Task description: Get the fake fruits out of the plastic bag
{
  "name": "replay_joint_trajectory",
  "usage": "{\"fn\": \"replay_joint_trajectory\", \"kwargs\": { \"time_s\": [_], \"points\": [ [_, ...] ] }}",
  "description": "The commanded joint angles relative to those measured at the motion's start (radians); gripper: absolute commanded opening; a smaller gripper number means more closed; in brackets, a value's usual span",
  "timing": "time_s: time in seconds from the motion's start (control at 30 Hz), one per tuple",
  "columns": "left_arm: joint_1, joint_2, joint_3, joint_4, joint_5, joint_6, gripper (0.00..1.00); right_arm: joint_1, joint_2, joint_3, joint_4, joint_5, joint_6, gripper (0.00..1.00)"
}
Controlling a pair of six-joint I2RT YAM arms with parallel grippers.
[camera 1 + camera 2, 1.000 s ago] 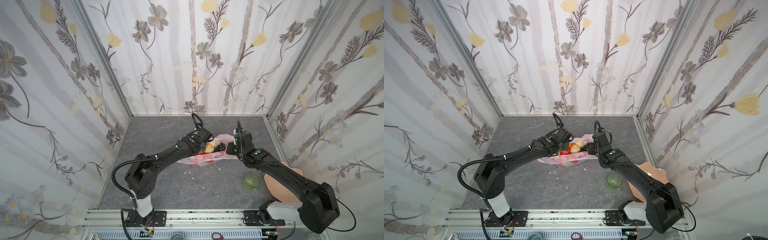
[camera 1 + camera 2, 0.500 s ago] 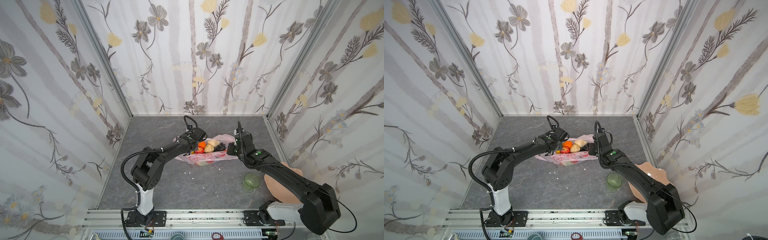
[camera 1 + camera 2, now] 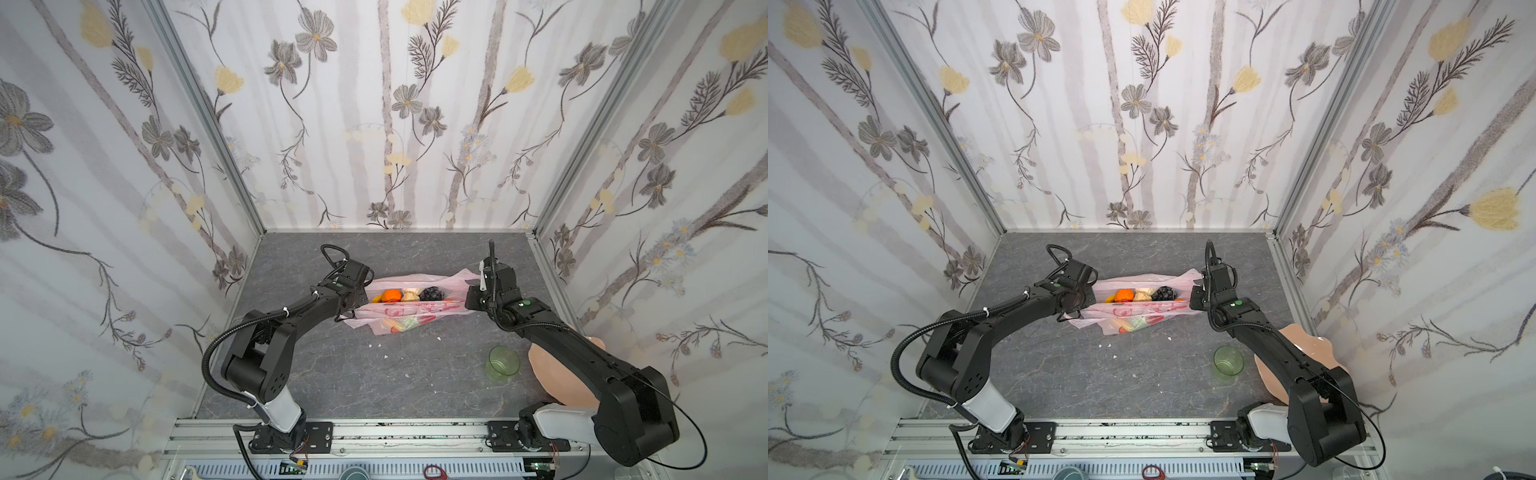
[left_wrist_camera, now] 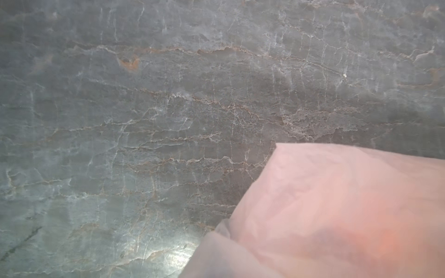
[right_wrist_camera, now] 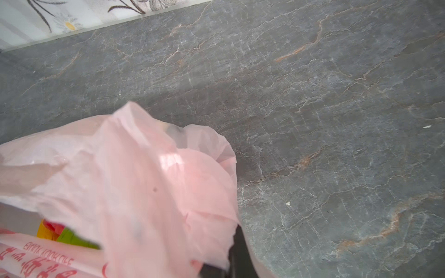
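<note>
Grey stone table [image 3: 374, 374], one plastic bag [image 3: 415, 309] strung between two closed grippers.
The left gripper [image 3: 362, 298] pinches the bag's left end and the right gripper [image 3: 468, 300] its right end. Nearer the rail sit one peach plate [image 3: 542, 374] and one green cup [image 3: 503, 362]. In the bag's open mouth lie one orange [image 3: 391, 295], one beige lump [image 3: 409, 296] and one grape bunch [image 3: 432, 294].

- Walls [image 3: 374, 124]: three panels, white with grey stripes, printed with grey and yellow flowers.
- Posts [image 3: 210, 124]: bare metal profiles at both rear corners.
- Floor [image 3: 374, 386]: flat, dark grey stone pattern with pale and rust veins; a few white crumbs [image 3: 386, 356] mid-floor.
- Rail [image 3: 395, 432]: metal profile along the front edge.
- Light: bright and even; glare [image 4: 178, 255] shows on the floor in the left wrist view.
</note>
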Motion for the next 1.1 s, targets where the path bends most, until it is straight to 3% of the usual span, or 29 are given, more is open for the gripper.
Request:
{"fn": "replay_joint_trajectory", "kwargs": {
  "time_s": [0.0, 0.13, 0.33, 0.57, 0.73, 0.97, 1.03, 1.07],
  "points": [
    [0.002, -0.043, -0.035, 0.090, 0.082, -0.031, 0.00, -0.003, 0.028, 0.004, 0.076, -0.065, 0.004, 0.00],
    [-0.049, -0.070, -0.032, 0.110, 0.112, -0.008, 0.00, 0.037, 0.070, 0.026, 0.067, -0.041, 0.011, 0.01],
    [-0.134, -0.073, -0.008, 0.121, 0.120, 0.017, 0.00, 0.145, 0.063, 0.066, -0.020, 0.126, -0.065, 0.55],
    [-0.184, -0.101, -0.003, 0.191, 0.144, 0.044, 0.00, 0.218, 0.018, 0.112, -0.092, 0.303, -0.133, 0.84],
    [-0.196, -0.142, -0.023, 0.247, 0.163, 0.062, 0.00, 0.215, 0.106, 0.176, -0.073, 0.335, -0.160, 0.91],
    [-0.185, -0.203, -0.070, 0.280, 0.188, 0.063, 0.00, 0.197, 0.330, 0.286, -0.080, 0.292, -0.197, 0.92],
    [-0.167, -0.232, -0.097, 0.305, 0.216, 0.060, 0.00, 0.171, 0.395, 0.307, -0.093, 0.275, -0.190, 0.84],
    [-0.155, -0.245, -0.112, 0.317, 0.229, 0.057, 0.00, 0.153, 0.418, 0.313, -0.099, 0.241, -0.187, 0.75]
  ]
}}
